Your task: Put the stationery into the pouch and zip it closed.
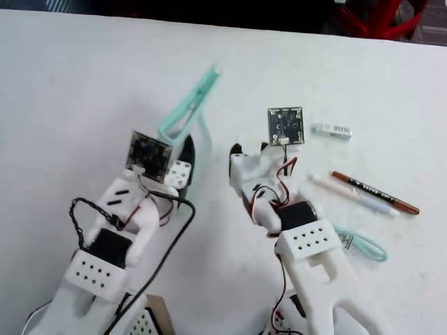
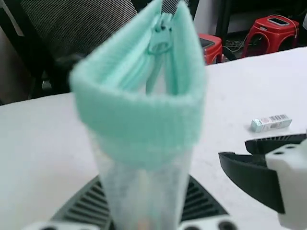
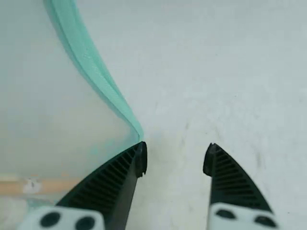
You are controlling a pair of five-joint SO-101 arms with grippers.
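My left gripper (image 1: 186,155) is shut on the lower part of the mint-edged translucent pouch (image 1: 187,115), which stands up off the table. In the left wrist view the pouch (image 2: 144,120) has its mouth spread open, with the zip pull (image 2: 160,45) at the far end. Something orange shows faintly inside the pouch (image 3: 53,120). My right gripper (image 3: 175,155) is open and empty just beside the pouch's edge, low over the table. An eraser (image 1: 330,130), a brown pen (image 1: 377,192) and a pale pen (image 1: 351,193) lie on the table to the right.
A mint cord loop (image 1: 363,244) lies by the right arm's base. A black cable (image 1: 174,237) trails across the left arm. The eraser (image 2: 271,122) and a black finger of the right gripper (image 2: 249,175) show beyond the pouch. Red stools stand behind the table.
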